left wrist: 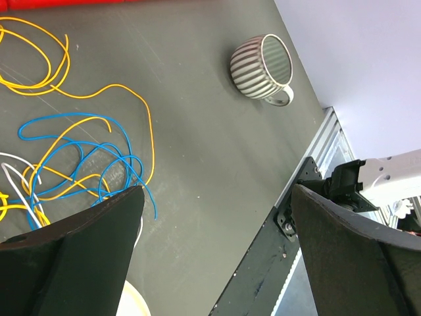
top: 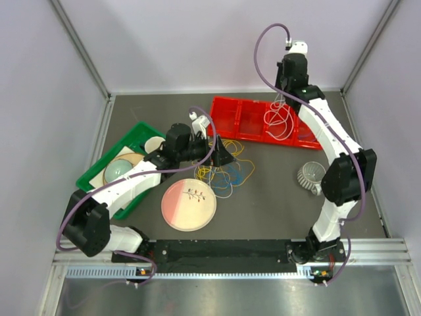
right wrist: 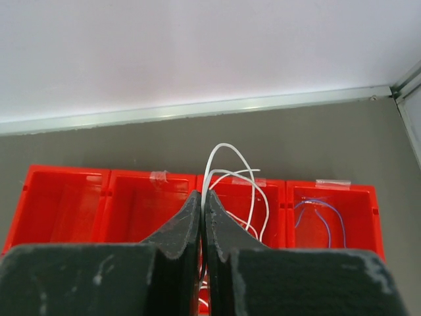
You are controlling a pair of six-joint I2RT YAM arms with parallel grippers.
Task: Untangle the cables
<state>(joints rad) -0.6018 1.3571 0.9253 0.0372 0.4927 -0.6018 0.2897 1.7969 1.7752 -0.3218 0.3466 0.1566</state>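
Note:
A tangle of yellow (left wrist: 99,89), blue (left wrist: 72,122) and white (left wrist: 16,174) cables lies on the dark table (top: 276,197), in the middle (top: 227,172) of the top view. My left gripper (top: 221,155) (left wrist: 217,253) hovers at the tangle's edge, wide open, with nothing between its fingers (left wrist: 85,253). My right gripper (top: 281,97) (right wrist: 204,197) is raised over the red tray (top: 227,115) (right wrist: 66,197) and shut on a white cable (right wrist: 230,164). That cable's loops (top: 279,122) hang down into a tray compartment. A thin blue-purple cable (right wrist: 319,210) lies in the rightmost compartment.
A grey ribbed mug (top: 309,176) (left wrist: 262,67) stands right of the tangle. A pink plate (top: 189,205) sits near the front. A green tray (top: 95,172) with dishes stands at the left. Walls close in the back and sides.

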